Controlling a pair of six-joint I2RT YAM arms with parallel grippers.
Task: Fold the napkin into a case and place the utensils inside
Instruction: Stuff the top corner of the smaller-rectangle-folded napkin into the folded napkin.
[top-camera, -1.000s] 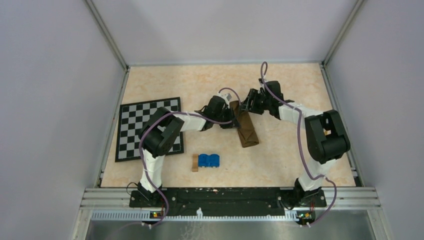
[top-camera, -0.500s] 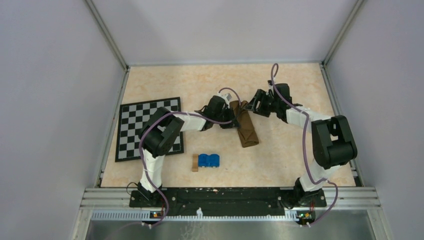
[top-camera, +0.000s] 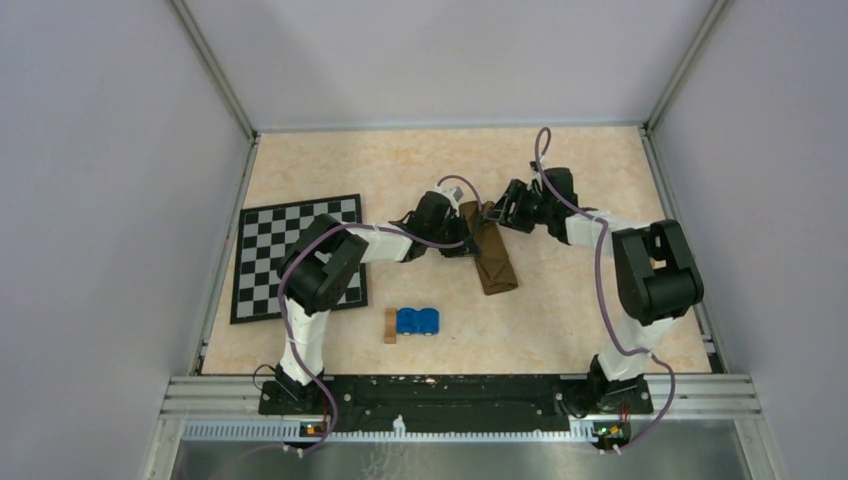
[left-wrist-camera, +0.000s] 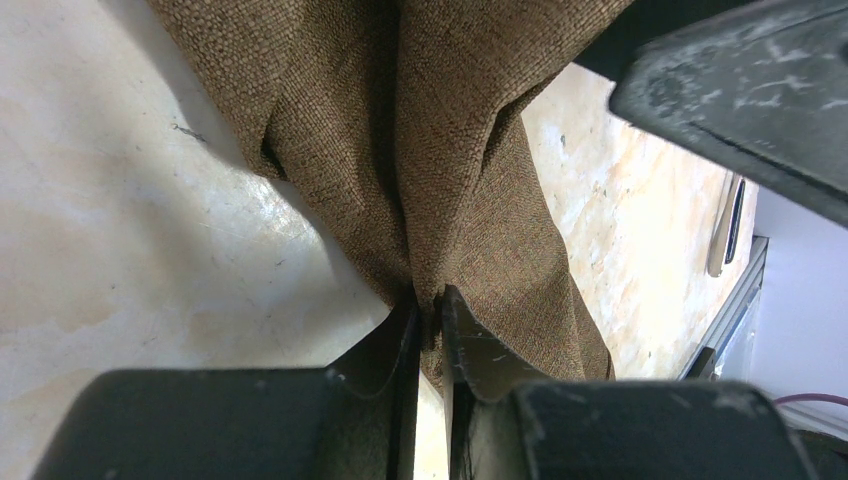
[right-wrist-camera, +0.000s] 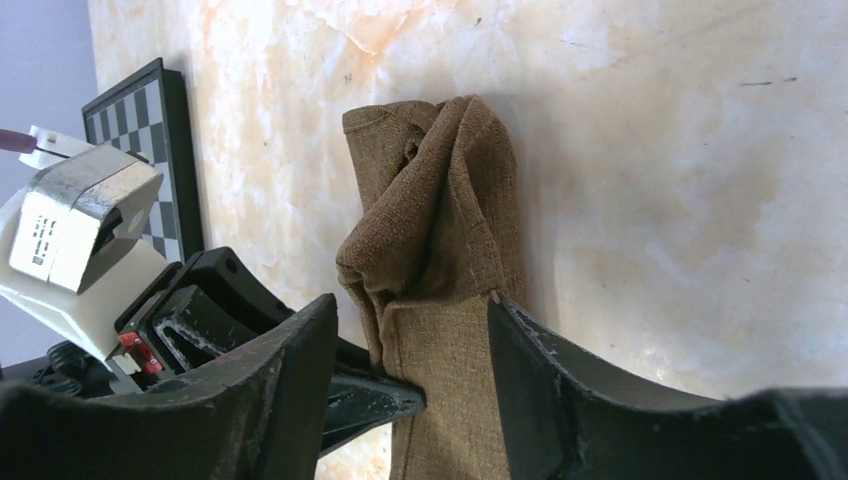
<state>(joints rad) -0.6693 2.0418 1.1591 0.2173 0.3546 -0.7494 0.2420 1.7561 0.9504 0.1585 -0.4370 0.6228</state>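
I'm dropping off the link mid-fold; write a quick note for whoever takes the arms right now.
Left gripper: shut, pinching a fold of the napkin at its side edge.
Right gripper: open, jaws straddling its far end, not gripping.
Napkin: folded into a long strip mid-table.
Done: rough folding.
To do: finish the case, load utensils, which are not clearly in view.

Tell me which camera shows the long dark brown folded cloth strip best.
The top external view: nearly the whole long dark brown folded cloth strip shows. The left wrist view shows only fabric pinched in the left gripper; the right wrist view shows one bunched end at the open right gripper.
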